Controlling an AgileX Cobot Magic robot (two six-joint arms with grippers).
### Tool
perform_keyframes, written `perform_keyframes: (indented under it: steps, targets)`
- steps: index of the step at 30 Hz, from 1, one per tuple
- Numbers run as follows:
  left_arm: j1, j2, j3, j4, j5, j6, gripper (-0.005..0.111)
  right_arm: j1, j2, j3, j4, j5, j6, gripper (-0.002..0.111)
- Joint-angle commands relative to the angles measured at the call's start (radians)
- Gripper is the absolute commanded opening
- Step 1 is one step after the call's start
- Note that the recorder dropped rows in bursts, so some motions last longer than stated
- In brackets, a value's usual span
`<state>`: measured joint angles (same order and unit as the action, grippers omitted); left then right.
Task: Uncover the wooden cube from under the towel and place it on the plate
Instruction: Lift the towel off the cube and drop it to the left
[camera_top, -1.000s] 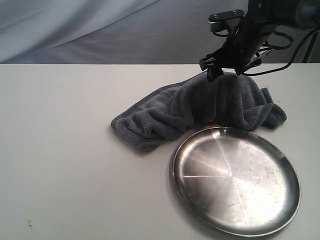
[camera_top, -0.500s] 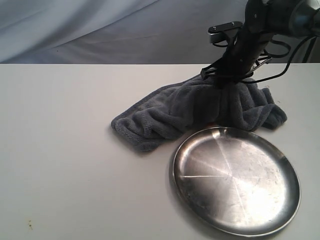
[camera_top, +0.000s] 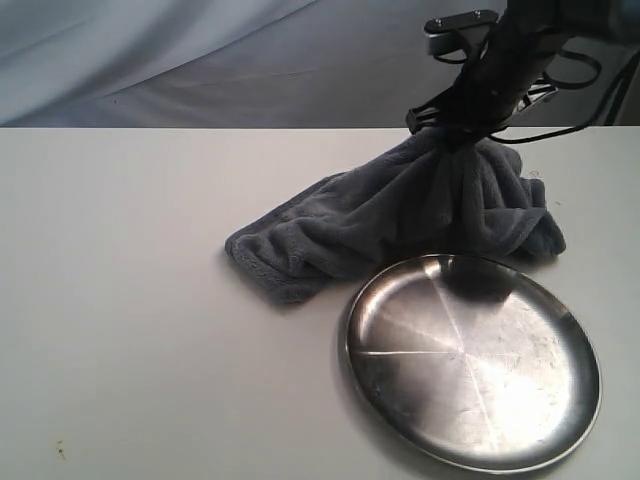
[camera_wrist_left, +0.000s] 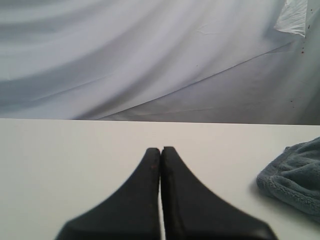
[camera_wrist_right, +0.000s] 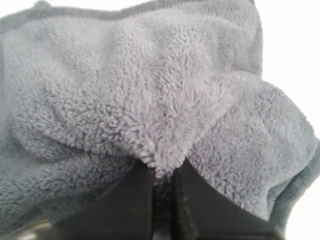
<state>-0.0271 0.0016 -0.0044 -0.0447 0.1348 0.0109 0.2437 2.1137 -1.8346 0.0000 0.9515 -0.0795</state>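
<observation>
The dark grey fluffy towel lies behind the silver plate, pulled up into a peak at its far right. My right gripper is shut on that peak; in the right wrist view a fold of the towel is pinched between its black fingers. The wooden cube is hidden under the cloth. My left gripper is shut with nothing in it, high over the bare table, and a corner of the towel lies off to its side. It is out of the exterior view.
The white table stretches to the left of the towel. A grey draped backdrop hangs behind the table. The plate's near rim sits close to the front edge.
My right gripper has closed on the towel's top and lifted it, drawing the cloth into a taller peak. The towel's right end has pulled in slightly. The plate has not moved.
</observation>
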Motion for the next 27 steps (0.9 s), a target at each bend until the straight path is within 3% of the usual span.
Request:
perform_keyframes:
  steps: [1,8,18,22,27]
  targets:
    - [-0.001,-0.002,0.004,0.001,-0.002,-0.003,0.001,0.002,-0.08,-0.001,0.063,-0.021,-0.036,0.0]
    - [-0.001,-0.002,0.004,0.001,-0.002,-0.003,0.001,0.005,-0.165,-0.001,0.27,-0.053,-0.18,0.0]
    - [-0.001,-0.002,0.004,0.001,-0.002,-0.001,0.001,0.019,-0.16,-0.001,0.777,0.002,-0.491,0.0]
    - [-0.001,-0.002,0.004,0.001,-0.002,-0.001,0.001,0.034,-0.153,-0.001,0.88,0.048,-0.525,0.0]
    - [-0.001,-0.002,0.004,0.001,-0.002,-0.003,0.001,0.037,-0.148,-0.001,0.855,0.047,-0.525,0.0]
